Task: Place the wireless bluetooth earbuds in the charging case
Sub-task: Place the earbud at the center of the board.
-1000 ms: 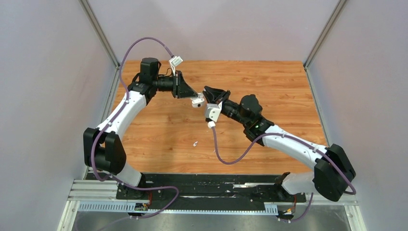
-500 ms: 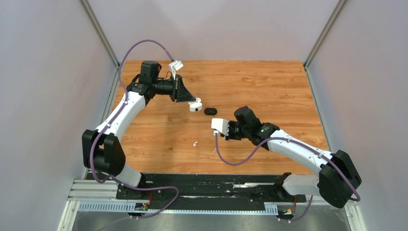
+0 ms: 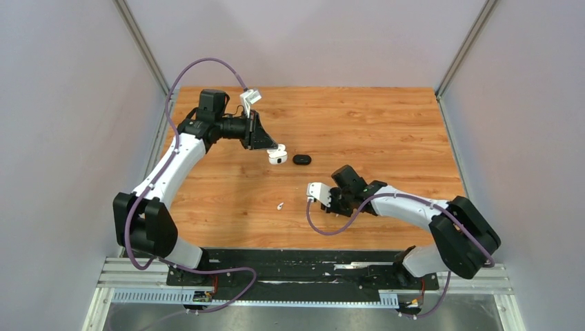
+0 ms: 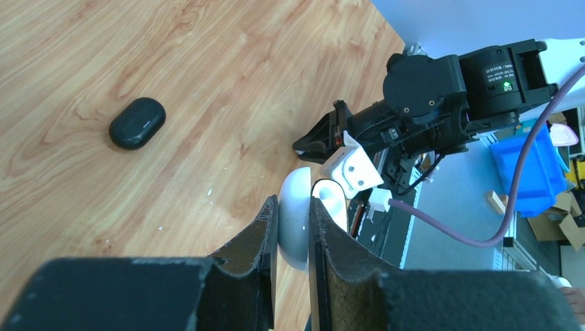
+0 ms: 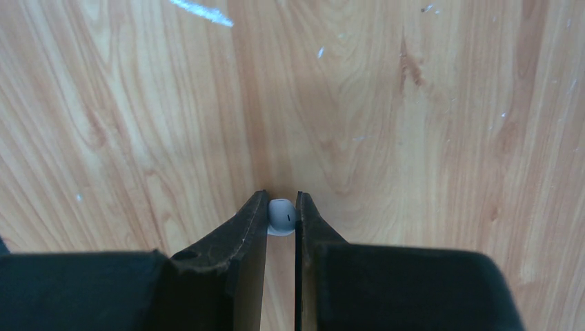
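Wood-grain plank tabletop (image 3: pixel 386 124), bearing a glossy black oval pod (image 4: pixel 137 123) well apart from both arms; rounded white plastic charging case (image 4: pixel 291 231), lid ajar, clamped between the left fingers (image 4: pixel 269 222); tiny glossy white earbud (image 5: pixel 281 216) pinched between the right fingers (image 5: pixel 252 219) over the tabletop, only its rounded head showing.

A wood-grain table (image 3: pixel 386 124) is seen from above. A black oval pod (image 3: pixel 301 159) is laid flat near its middle; a tiny white fleck (image 3: pixel 280 205) is left nearer the front edge.
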